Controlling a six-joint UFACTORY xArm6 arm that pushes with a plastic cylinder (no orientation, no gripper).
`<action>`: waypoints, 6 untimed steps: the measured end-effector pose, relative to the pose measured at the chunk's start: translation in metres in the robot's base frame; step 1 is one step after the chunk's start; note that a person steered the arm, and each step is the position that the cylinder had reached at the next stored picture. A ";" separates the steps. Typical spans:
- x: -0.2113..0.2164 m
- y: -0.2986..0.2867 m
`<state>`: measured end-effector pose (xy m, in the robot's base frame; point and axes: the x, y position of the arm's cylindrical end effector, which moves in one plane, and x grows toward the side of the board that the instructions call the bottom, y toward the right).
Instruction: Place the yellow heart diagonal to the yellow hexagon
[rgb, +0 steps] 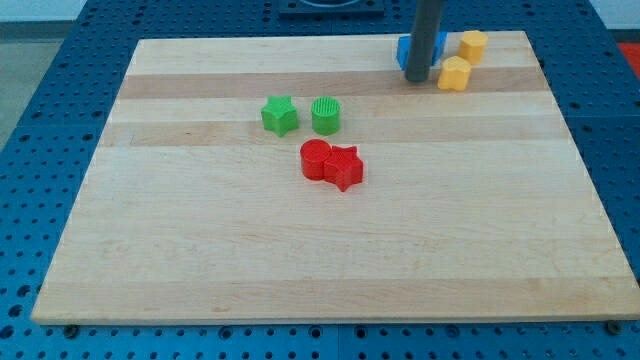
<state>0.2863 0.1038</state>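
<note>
My rod comes down from the view's top edge, right of centre, standing nearly upright. My tip (416, 76) rests low at the far part of the bench (300, 260).

— What carried the blocks?
— A pale wooden board (330, 250), set on a blue perforated bench (40, 90).
— And lying on it?
— Near the middle, a green star (280, 115) just beside a green cylinder (326, 115); below them a red cylinder (316, 160) touching a red star (344, 167); at the view's top right, a blue block (405, 51), shape unclear; near it a yellow heart (472, 45) and a yellow hexagon (454, 73), close together.
</note>
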 end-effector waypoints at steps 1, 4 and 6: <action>-0.008 -0.040; -0.065 -0.039; -0.094 0.043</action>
